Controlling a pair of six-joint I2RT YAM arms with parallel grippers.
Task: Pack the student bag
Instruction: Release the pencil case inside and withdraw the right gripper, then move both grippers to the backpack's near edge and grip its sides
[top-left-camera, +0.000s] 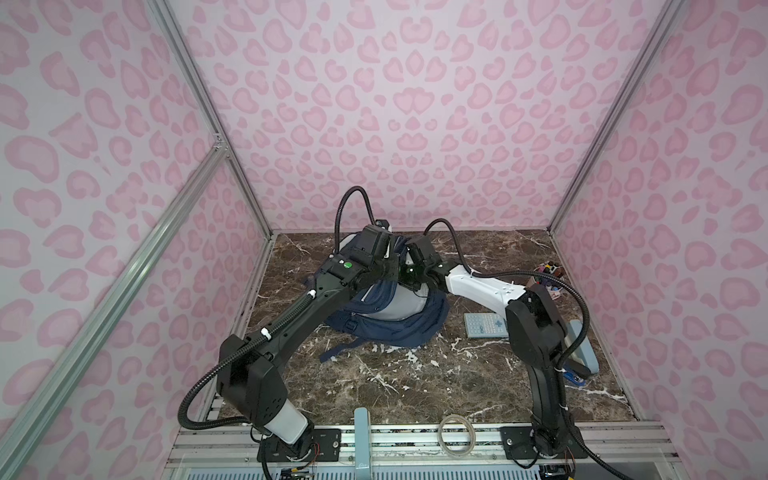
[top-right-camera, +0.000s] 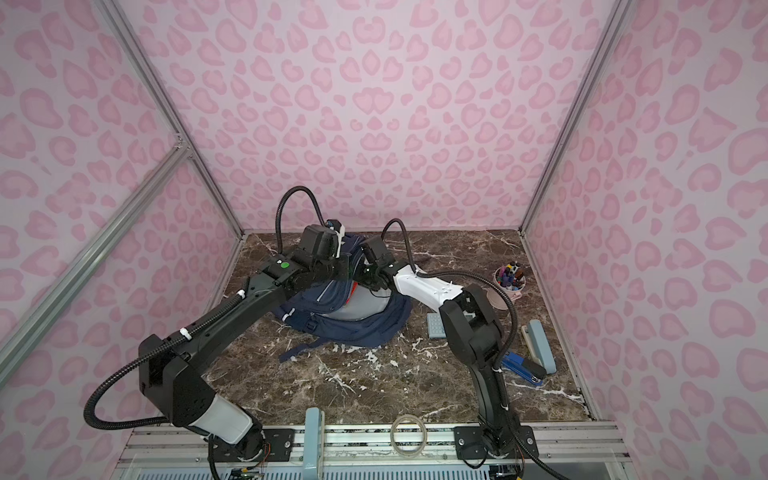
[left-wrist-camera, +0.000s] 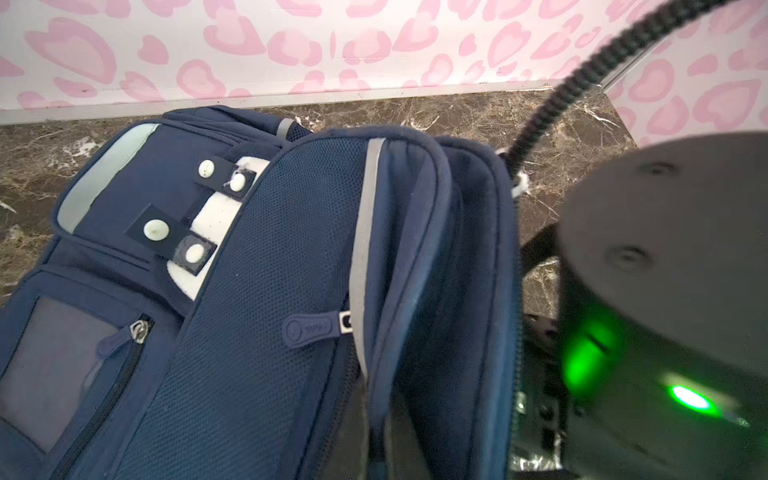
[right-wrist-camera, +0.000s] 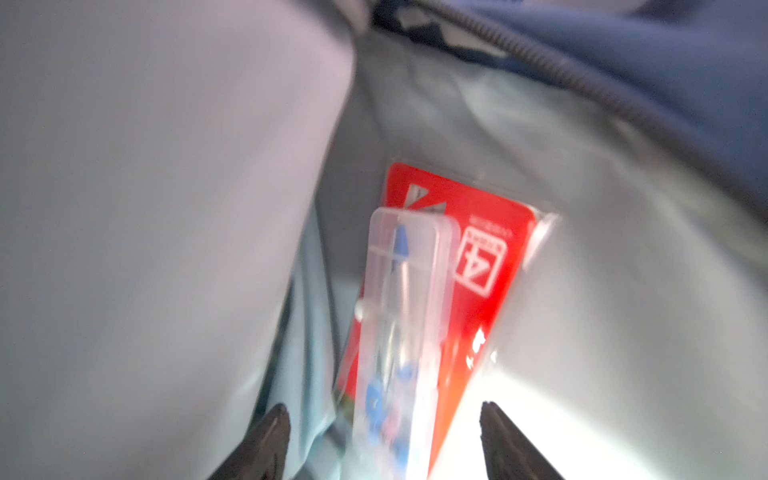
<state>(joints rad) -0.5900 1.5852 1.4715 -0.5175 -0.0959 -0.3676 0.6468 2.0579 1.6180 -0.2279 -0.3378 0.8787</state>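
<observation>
Both at student bag (top-left-camera: 415, 332): right hand (right-wrist-camera: 384, 407) spread astride clear case (right-wrist-camera: 403, 291), left hand (top-left-camera: 380, 253) closed.

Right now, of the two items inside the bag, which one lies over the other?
The clear plastic case with blue pieces inside; it covers part of the red packet behind it.

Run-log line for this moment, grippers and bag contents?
phase: packing | student bag: open, flap raised | left gripper: shut at flap | right gripper: open inside bag, straddling clear case | red packet: behind case
</observation>
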